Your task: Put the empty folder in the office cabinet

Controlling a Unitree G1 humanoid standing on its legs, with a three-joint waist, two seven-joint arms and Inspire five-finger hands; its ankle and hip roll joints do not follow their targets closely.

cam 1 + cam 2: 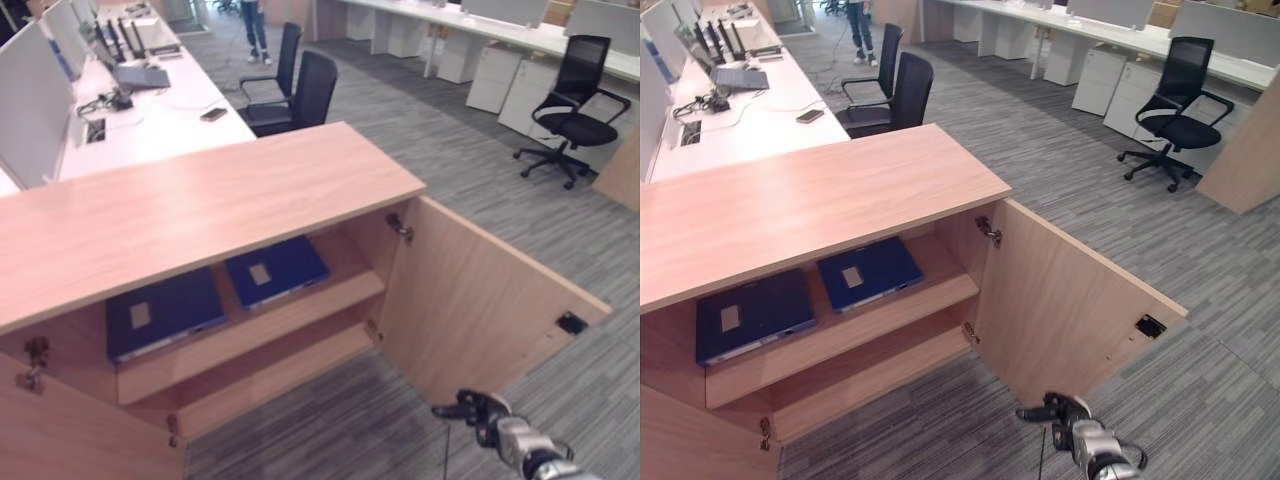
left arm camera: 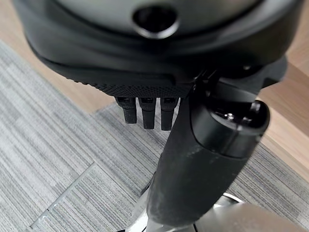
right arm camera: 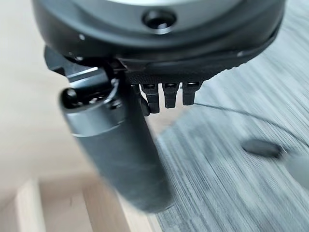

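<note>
The office cabinet (image 1: 200, 210), a low, wide unit of light wood, takes up the near left of the scene, with its flat top bare and both doors swung open. Its right door (image 1: 480, 300) stands out toward the near right, a small dark latch plate near its outer edge; a part of the left door (image 1: 60, 430) shows at the near left corner. Inside, two dark blue folders lie flat on the upper shelf (image 1: 300, 310): the left folder (image 1: 165, 312) and the right folder (image 1: 277, 270), just beside each other but apart, each with a pale label on its cover. The lower shelf shows below them.

Behind the cabinet a long white desk (image 1: 160, 110) runs to the far left, carrying screens, cables and a phone. Two black office chairs (image 1: 300, 95) stand at its right side, and a third chair (image 1: 575, 110) stands well apart at the far right by a row of white drawer units. A person's legs (image 1: 256, 30) show at the far end of the grey carpet (image 1: 480, 160).

The right hand (image 1: 480, 410) hovers low over the carpet at the near right, just in front of the right door's lower edge, fingers relaxed and holding nothing. The left hand (image 2: 149, 113) hangs over carpet beside a wooden panel, its fingers straight and empty.
</note>
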